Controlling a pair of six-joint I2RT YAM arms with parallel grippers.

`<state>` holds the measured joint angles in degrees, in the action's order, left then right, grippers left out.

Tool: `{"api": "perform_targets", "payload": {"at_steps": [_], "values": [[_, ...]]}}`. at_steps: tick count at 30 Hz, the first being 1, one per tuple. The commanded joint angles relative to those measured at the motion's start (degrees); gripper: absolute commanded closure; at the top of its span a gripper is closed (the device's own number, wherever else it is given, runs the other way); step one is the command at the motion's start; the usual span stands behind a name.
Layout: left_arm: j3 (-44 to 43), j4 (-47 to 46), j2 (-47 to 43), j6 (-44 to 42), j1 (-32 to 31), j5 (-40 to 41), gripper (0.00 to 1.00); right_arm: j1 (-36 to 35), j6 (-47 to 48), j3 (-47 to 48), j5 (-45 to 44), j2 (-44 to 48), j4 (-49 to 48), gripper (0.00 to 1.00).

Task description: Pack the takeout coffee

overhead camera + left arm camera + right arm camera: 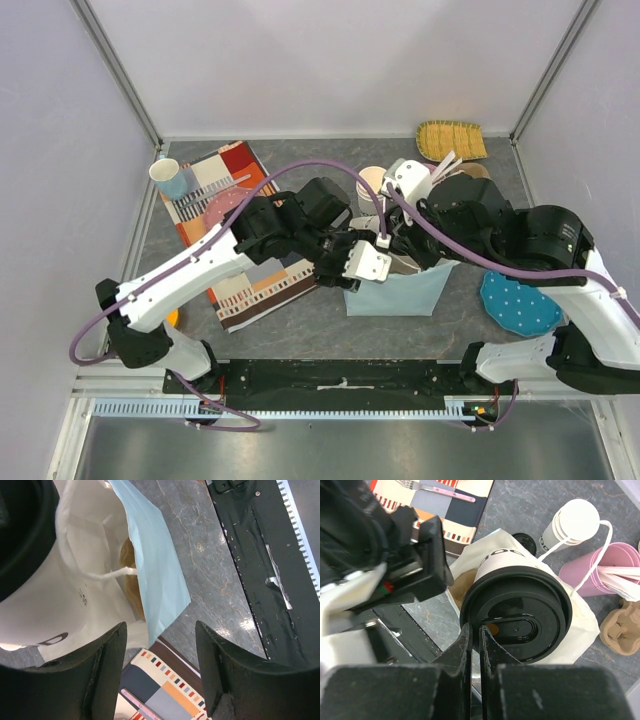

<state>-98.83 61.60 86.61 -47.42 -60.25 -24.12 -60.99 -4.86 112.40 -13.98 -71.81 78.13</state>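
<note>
The takeout coffee (520, 612) is a white paper cup with a black lid. It hangs tilted in the open mouth of the light-blue paper bag (400, 292). My right gripper (476, 630) is shut on the near rim of the lid. The cup also shows at the upper left of the left wrist view (55, 600), inside the bag's white lining (95, 525). My left gripper (160, 670) is open and empty, just beside the bag's near-left edge (155, 570), over the placemat. In the top view the arms hide the cup.
A striped placemat (235, 235) with a pink fork lies left of the bag. A blue-banded cup (172, 178) stands far left. A stack of lidless cups (572, 522), a pink cup (615, 565) and a brown carrier (620, 630) stand behind the bag. A blue dotted plate (520, 303) lies at the right.
</note>
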Motion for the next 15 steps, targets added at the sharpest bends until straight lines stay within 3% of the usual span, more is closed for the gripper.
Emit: {"api": "perform_targets", "payload": {"at_steps": [1, 11, 15], "values": [[-1.5, 2.5, -3.6, 2.0, -0.2, -1.7, 0.36, 1.7, 0.2, -0.6, 1.9, -1.9, 5.5, 0.98], [0.6, 1.8, -7.6, 7.2, -0.2, 3.5, 0.36, 5.0, 0.7, -0.8, 3.5, -4.0, 5.4, 1.0], [3.8, -3.2, -10.5, 15.0, 0.0, 10.4, 0.36, 5.8, -0.6, -1.2, 4.4, -4.5, 5.5, 1.0]]}}
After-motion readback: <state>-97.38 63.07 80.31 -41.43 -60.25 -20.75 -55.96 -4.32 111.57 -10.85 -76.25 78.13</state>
